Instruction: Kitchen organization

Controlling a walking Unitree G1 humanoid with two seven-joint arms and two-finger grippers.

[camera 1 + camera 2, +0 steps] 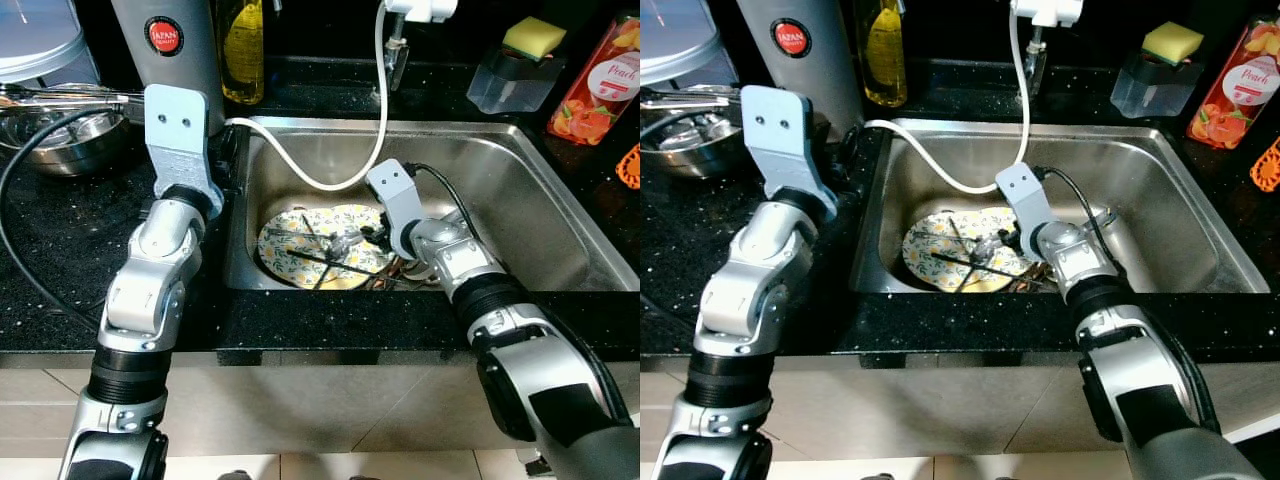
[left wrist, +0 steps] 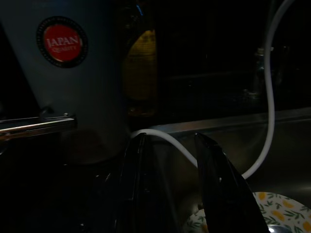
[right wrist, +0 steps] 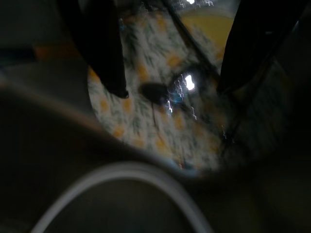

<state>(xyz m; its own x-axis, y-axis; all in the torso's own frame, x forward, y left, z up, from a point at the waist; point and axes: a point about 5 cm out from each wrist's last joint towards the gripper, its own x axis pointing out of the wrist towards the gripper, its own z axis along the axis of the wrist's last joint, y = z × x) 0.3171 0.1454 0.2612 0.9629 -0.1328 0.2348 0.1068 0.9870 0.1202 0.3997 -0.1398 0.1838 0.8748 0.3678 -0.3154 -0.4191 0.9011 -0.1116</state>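
Observation:
A floral plate [image 1: 290, 250] lies on the bottom of the steel sink [image 1: 520, 170], with thin black chopsticks [image 1: 320, 258] crossed over it and a shiny metal utensil [image 1: 345, 242] on top. My right gripper [image 3: 171, 91] reaches down into the sink and hovers open just above the plate, its fingers [image 3: 109, 58] either side of the utensil's glint. My left gripper [image 2: 170, 138] is held open at the counter edge by the sink's left rim, facing the grey thermos [image 2: 63, 73], with nothing between its fingers.
A white hose [image 1: 300, 170] loops from the tap [image 1: 395, 45] into the sink. On the black counter stand an oil bottle [image 1: 243, 50], a steel bowl [image 1: 60, 140], a sponge holder [image 1: 515, 70] and a peach bottle [image 1: 600, 85].

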